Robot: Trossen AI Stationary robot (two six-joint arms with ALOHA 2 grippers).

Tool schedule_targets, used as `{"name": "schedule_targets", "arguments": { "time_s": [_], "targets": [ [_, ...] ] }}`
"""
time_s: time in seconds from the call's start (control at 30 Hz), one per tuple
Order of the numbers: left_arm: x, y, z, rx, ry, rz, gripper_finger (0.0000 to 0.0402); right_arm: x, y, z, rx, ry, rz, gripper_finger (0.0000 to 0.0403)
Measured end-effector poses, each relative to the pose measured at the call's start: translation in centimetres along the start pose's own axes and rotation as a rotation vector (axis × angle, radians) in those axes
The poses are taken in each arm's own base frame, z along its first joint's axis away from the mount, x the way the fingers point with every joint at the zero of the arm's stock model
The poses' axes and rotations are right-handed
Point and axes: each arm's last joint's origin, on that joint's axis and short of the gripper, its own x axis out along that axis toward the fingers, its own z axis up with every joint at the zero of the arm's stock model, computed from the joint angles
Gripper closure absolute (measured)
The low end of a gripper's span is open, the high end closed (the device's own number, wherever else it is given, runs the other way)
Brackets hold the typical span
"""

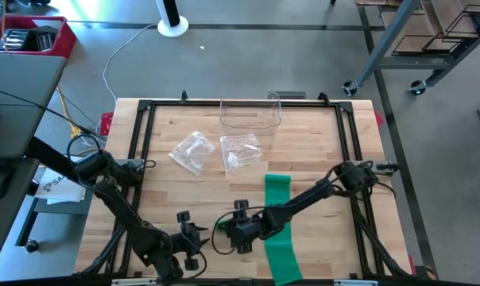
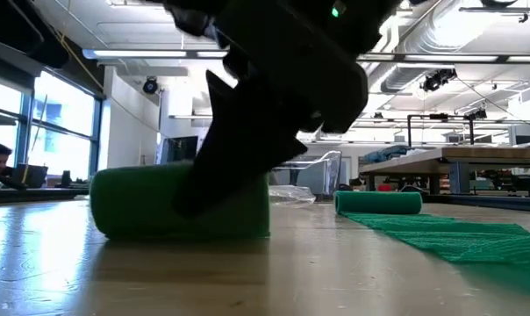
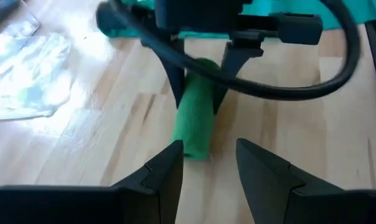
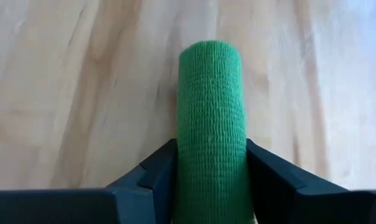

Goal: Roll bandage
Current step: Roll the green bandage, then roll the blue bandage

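Working across the table (image 1: 184, 127), we start with its widest thing: the green strip (image 1: 278, 230), laid flat from mid-table toward the near edge on the right arm's side, its far end curled into a small coil (image 2: 379, 202) in the low view. We judge it lies stretched out so it can be wound up cleanly.

Next come the arms. The right arm reaches in from its side and brings the right gripper (image 4: 211, 168) low, just beside the strip on its left-arm side. The left gripper (image 3: 208, 167) waits near the front edge, its fingers spread with nothing between them, pointed at the work (likely standing by to steady the loose end).

At the back sit a clear tub (image 1: 250, 115) and two plastic bags (image 1: 216, 151), well apart from the action.

Smallest is the roll (image 4: 211, 118), a tight green cylinder lying on the wood. The right fingers (image 4: 152, 171) flank it on both sides and touch it, pinching the roll near one end while the other end juts free. That hold, we think, keeps the wound layers from springing loose.

Rolling looks partly done, since much strip is flat
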Motion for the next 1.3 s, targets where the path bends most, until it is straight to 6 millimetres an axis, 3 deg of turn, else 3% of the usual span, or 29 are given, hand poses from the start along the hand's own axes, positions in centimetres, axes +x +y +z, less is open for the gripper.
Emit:
{"name": "schedule_targets", "arguments": {
  "time_s": [0.2, 0.3, 0.5, 0.7, 0.8, 0.93, 1.13, 1.3],
  "targets": [
    [0.0, 0.0, 0.0, -0.031, 0.002, 0.001, 0.0259, 0.5, -0.9, -0.2, 0.035, 0.049, 0.117, 0.0202],
    [0.0, 0.0, -0.1, -0.040, 0.005, -0.002, 0.0259, -0.3, -1.3, 0.7, 0.042, 0.051, 0.160, 0.0188],
    [-0.2, -0.2, -0.3, -0.045, 0.008, -0.013, 0.0259, -3.9, -1.9, 2.6, 0.009, 0.007, 0.156, 0.0186],
    [-0.4, -0.3, -0.4, -0.074, 0.007, -0.020, 0.0259, -9.1, -2.0, 2.3, -0.058, 0.075, 0.001, 0.0188],
    [-0.4, -0.4, -0.4, -0.078, 0.006, -0.022, 0.0259, -11.0, -1.8, 0.9, -0.111, 0.142, -0.110, 0.0191],
    [-0.4, -0.5, -0.3, -0.094, -0.008, -0.029, 0.0259, -12.6, -2.6, -2.4, -0.074, 0.214, -0.195, 0.0192],
    [-0.4, -0.4, -0.2, -0.094, -0.036, -0.009, 0.0259, -13.9, -6.2, -8.1, 0.073, 0.203, -0.219, 0.0192],
    [-0.1, -0.3, 0.0, -0.104, -0.061, 0.006, 0.0259, -12.8, -9.8, -12.0, 0.186, 0.135, -0.205, 0.0192]
  ]
}}
